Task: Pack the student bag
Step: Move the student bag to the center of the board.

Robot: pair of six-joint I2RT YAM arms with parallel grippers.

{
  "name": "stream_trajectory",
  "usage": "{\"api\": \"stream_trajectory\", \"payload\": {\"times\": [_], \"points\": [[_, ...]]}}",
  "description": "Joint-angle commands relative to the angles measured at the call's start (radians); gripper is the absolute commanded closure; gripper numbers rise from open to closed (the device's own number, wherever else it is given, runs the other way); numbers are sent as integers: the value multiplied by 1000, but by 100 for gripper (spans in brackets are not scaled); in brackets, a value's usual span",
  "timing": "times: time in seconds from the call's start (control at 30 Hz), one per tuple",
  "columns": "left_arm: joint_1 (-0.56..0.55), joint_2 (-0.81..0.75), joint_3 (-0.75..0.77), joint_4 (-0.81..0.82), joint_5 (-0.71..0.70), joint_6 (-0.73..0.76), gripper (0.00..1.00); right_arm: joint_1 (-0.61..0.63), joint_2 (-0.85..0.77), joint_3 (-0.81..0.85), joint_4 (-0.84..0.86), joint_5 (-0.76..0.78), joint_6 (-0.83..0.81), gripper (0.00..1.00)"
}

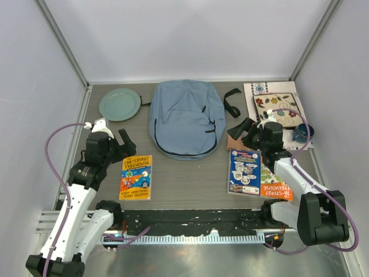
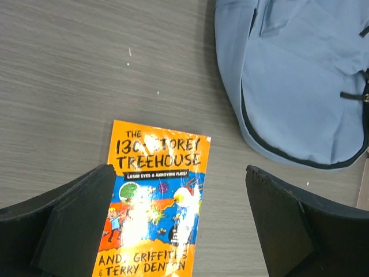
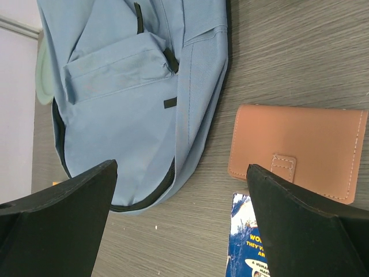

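The student bag point(image 1: 184, 118), a light blue-grey backpack with dark zippers and black straps, lies flat at the table's middle back. It also shows in the left wrist view point(image 2: 294, 81) and the right wrist view point(image 3: 132, 86). An orange paperback point(image 1: 136, 177) lies left of the bag, and part of it lies below my open, empty left gripper point(image 2: 179, 225). My right gripper point(image 3: 181, 225) is open and empty, hovering between the bag's right edge and a brown leather wallet point(image 3: 300, 150), above the top of a blue book point(image 1: 251, 173).
A pale green plate point(image 1: 120, 104) sits at the back left. A patterned book point(image 1: 277, 112) and a blue mug point(image 1: 300, 134) lie at the back right. A loose black strap point(image 1: 232, 103) lies right of the bag. Grey walls close in on three sides.
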Motion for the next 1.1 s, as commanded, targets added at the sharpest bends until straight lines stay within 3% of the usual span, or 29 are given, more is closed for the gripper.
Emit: {"api": "stream_trajectory", "payload": {"times": [0.0, 0.13, 0.2, 0.27, 0.33, 0.57, 1.07], "points": [[1, 9, 64, -58, 13, -13, 0, 0, -2, 32, 17, -22, 9, 0], [1, -17, 32, -36, -251, -116, 0, 1, 1, 67, -21, 12, 15, 1], [1, -39, 43, -32, -218, -76, 1, 1, -2, 95, -46, 59, 23, 1], [1, -77, 54, -13, -53, -16, 1, 0, -13, 87, -35, 72, 23, 0], [1, -105, 31, 11, -6, -5, 0, 1, -5, 84, -27, 73, 26, 0], [1, -140, 6, -44, -84, 1, 0, 1, 82, 84, 15, -6, 41, 1], [2, -83, 14, -58, -80, 4, 0, 1, 156, 80, 66, -43, 40, 1]]}}
